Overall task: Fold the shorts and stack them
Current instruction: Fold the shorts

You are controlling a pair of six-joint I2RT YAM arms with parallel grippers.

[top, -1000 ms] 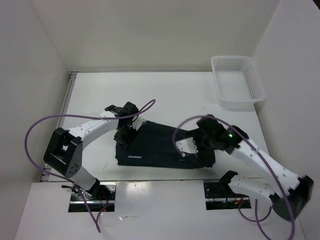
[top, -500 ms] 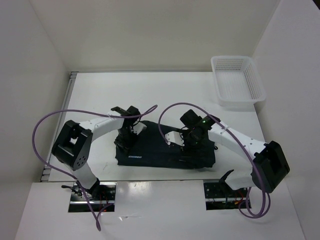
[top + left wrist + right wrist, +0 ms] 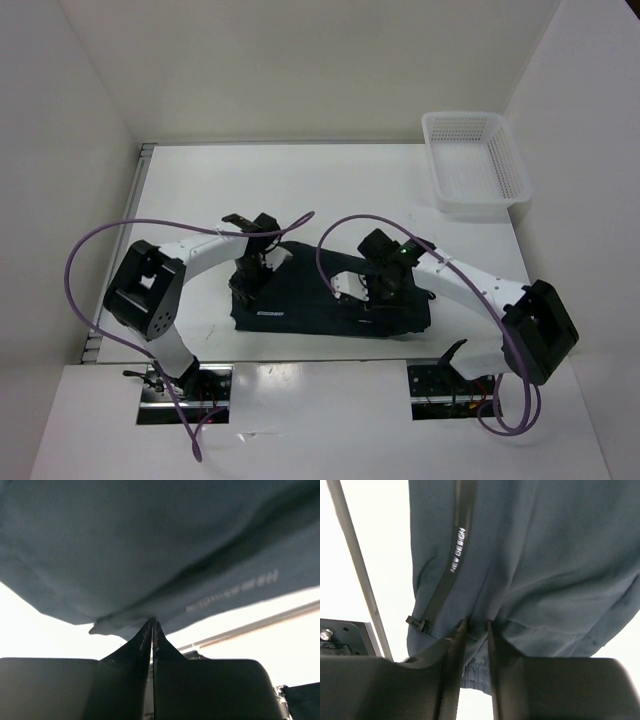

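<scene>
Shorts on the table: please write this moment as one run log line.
stage: grasping | shorts: lying on table | left jaws: shut, empty, over left edge | right jaws: nearly shut, pinching cloth

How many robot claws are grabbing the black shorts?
1. The left gripper is shut and empty over the shorts' left end. The right gripper pinches a fold toward their right end. No other gripper is in view.

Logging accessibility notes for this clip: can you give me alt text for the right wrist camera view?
The right claw pinches a fold of the dark soft fabric shorts between its two black fingers. A black stripe with pale lettering reading NEW DESIGN runs down the cloth, and the white table shows at left.
</scene>
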